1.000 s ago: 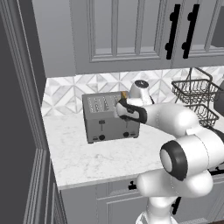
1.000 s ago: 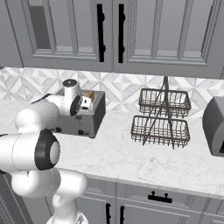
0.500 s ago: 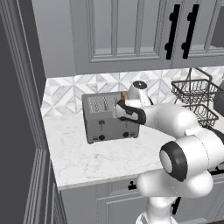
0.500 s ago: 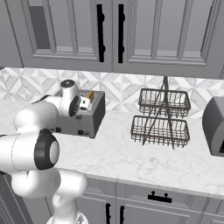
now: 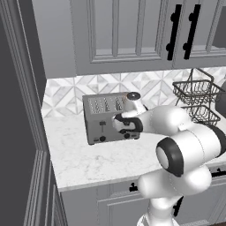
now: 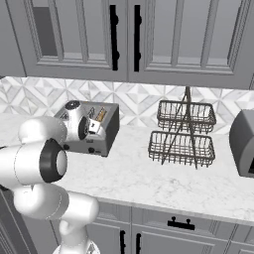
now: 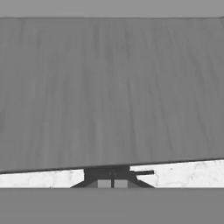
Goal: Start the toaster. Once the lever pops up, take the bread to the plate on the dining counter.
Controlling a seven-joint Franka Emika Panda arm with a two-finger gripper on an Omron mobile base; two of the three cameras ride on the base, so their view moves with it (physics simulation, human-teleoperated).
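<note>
The toaster (image 5: 108,117) sits at the left end of the worktop (image 5: 101,161), against the backsplash. The gripper (image 7: 112,183) is hard up to its grey front, fingers pressed together, probably working 1 of its 2 levers. Further right, 1 wire basket (image 6: 182,134) with 2 tiers.

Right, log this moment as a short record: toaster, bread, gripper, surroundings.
toaster: boxy grey, on the marble worktop, against the tiled wall
bread: tan slice in a right-hand slot
lever: left black tab visible on the front; the other is hidden by the hand
gripper: shut, pressed close to the toaster's front, around lever height
nearby: two-tier wire basket to the toaster's right
</note>
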